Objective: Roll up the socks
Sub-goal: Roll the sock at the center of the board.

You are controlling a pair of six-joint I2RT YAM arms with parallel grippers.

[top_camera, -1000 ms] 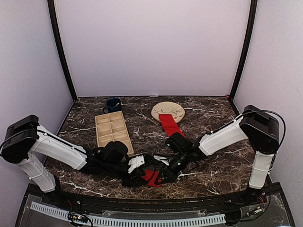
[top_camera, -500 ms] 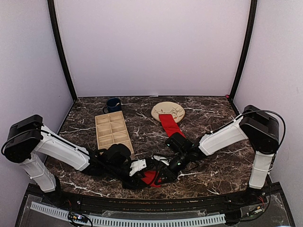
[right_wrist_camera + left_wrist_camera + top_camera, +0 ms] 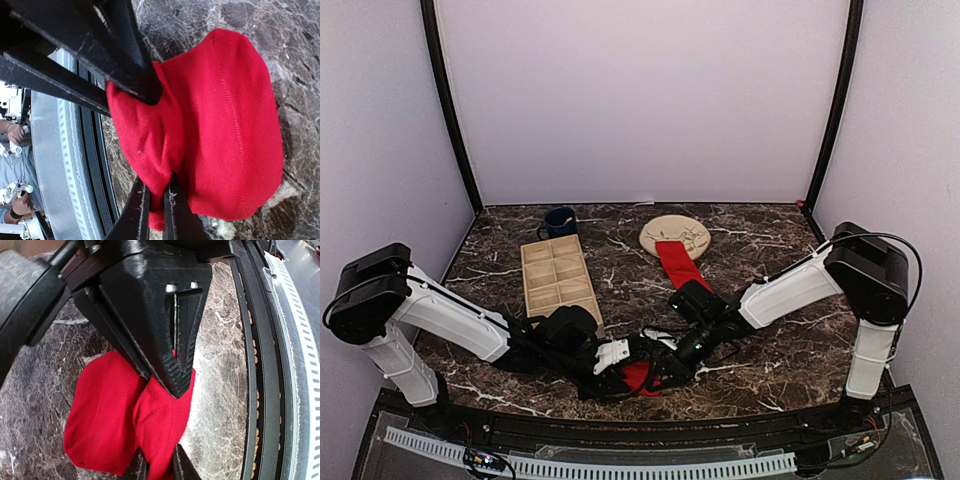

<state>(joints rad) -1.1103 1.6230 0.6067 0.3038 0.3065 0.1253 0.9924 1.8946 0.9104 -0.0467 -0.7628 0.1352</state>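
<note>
One red sock (image 3: 639,378) lies bunched near the table's front edge, between both grippers. In the left wrist view this sock (image 3: 107,420) is a folded lump, and my left gripper (image 3: 159,469) is shut on a fold of its near end. My right gripper (image 3: 156,212) is shut on a thin fold of the same sock (image 3: 230,125) from the other side. From above, the left gripper (image 3: 626,374) and right gripper (image 3: 662,370) meet over it. A second red sock (image 3: 678,264) lies flat, its far end on the beige plate (image 3: 676,232).
A beige compartment tray (image 3: 558,275) sits left of centre, with a dark blue mug (image 3: 560,221) behind it. The black rail of the table's front edge (image 3: 260,390) runs close beside the bunched sock. Both forearms lie low across the front of the table.
My left gripper has closed its jaws on the bunched sock. The right gripper has stayed shut on the sock in the same place.
</note>
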